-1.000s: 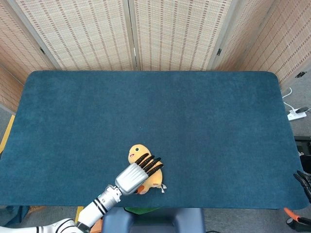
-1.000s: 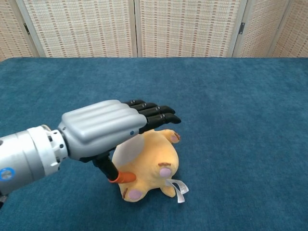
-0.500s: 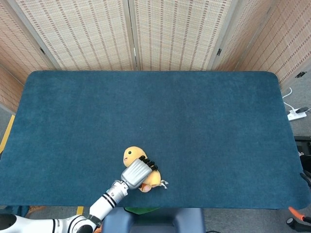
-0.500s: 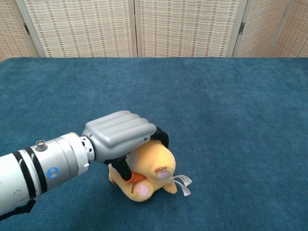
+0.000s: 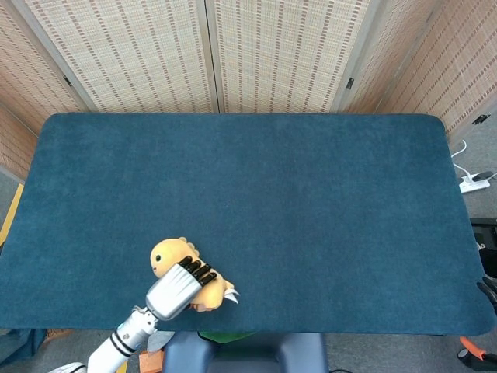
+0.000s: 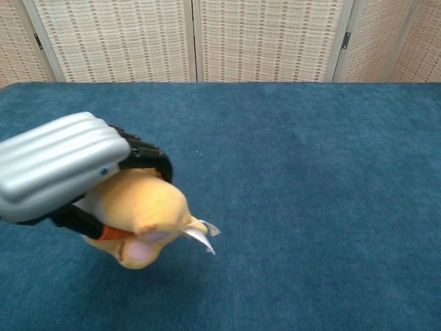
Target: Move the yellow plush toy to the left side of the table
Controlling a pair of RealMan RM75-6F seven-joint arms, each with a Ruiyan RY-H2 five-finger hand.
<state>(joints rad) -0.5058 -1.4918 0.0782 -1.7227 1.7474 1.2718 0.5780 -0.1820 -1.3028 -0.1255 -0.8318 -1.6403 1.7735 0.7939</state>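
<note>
Gripping the yellow plush toy (image 5: pixel 180 267) from above, our left hand (image 5: pixel 177 289) shows at the lower left of the head view, its dark fingers (image 6: pixel 148 155) curled over the toy's back. We see the toy near the front edge of the blue desk (image 5: pixel 311 202), left of centre, with its white tag (image 6: pixel 199 234) sticking out to the right. Our right hand shows only partly, at the right edge of the head view.
</note>
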